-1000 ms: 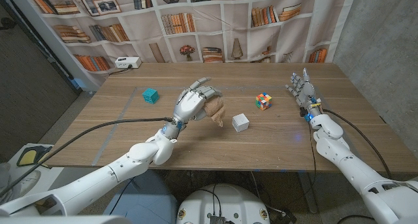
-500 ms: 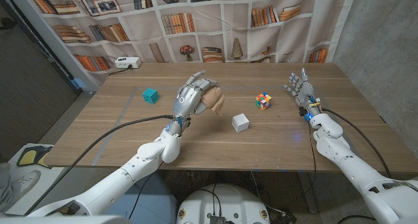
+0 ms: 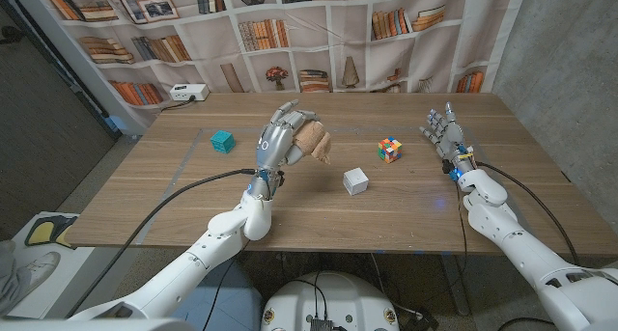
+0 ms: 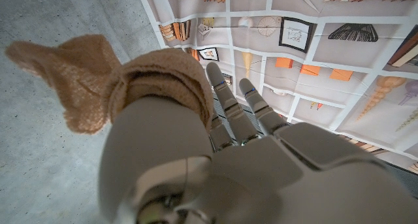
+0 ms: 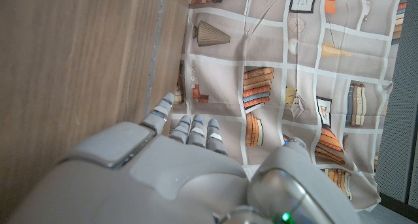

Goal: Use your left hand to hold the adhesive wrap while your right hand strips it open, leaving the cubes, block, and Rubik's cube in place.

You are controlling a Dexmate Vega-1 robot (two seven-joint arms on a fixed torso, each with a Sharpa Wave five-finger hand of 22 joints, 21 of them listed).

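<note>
My left hand [image 3: 276,141] is raised above the middle of the table and grips a tan roll of adhesive wrap [image 3: 312,141], whose loose end hangs toward the right. In the left wrist view the wrap [image 4: 98,87] sits against my left hand [image 4: 215,159], its free tail sticking out. My right hand [image 3: 442,130] stands at the right side of the table, fingers apart, holding nothing; it is well apart from the wrap. A Rubik's cube [image 3: 389,150], a white cube [image 3: 355,180] and a teal cube [image 3: 223,140] lie on the table [image 3: 174,196].
A bookshelf-printed curtain [image 3: 328,41] hangs behind the table's far edge. A white power strip [image 3: 184,93] sits at the far left corner. My right hand [image 5: 189,172] is near the table's far right part.
My left hand has lifted the wrap higher and drawn it slightly farther from the table's front. The right hand and the cubes have stayed where they were.
</note>
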